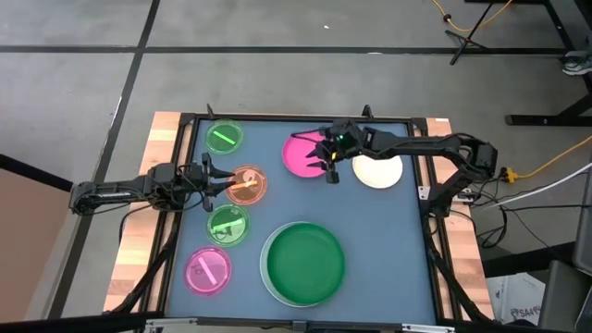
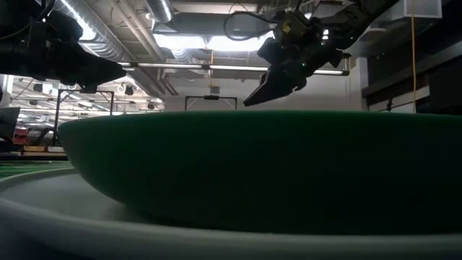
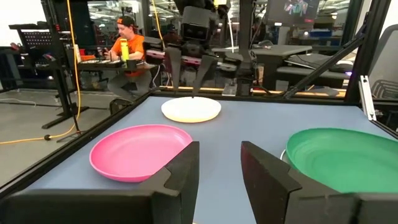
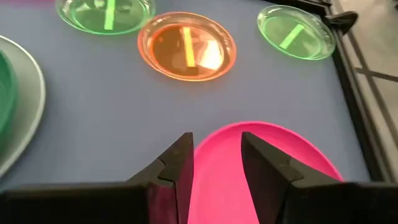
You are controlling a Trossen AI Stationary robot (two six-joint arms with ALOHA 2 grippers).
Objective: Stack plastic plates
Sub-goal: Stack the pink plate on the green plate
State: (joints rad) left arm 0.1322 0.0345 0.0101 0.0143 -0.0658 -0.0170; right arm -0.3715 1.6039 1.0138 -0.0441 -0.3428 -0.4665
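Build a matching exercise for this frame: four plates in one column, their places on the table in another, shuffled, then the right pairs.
Plates:
1. dark green plate
2. pink plate
3. orange plate
4. cream plate

Places:
A. under the right gripper, whose fingers are apart
B. nested in the white plate
C. just ahead of the left gripper, whose fingers are apart
D. alone beside the right arm, near the table's right edge

Pairs: 1-B, 2-A, 3-C, 4-D
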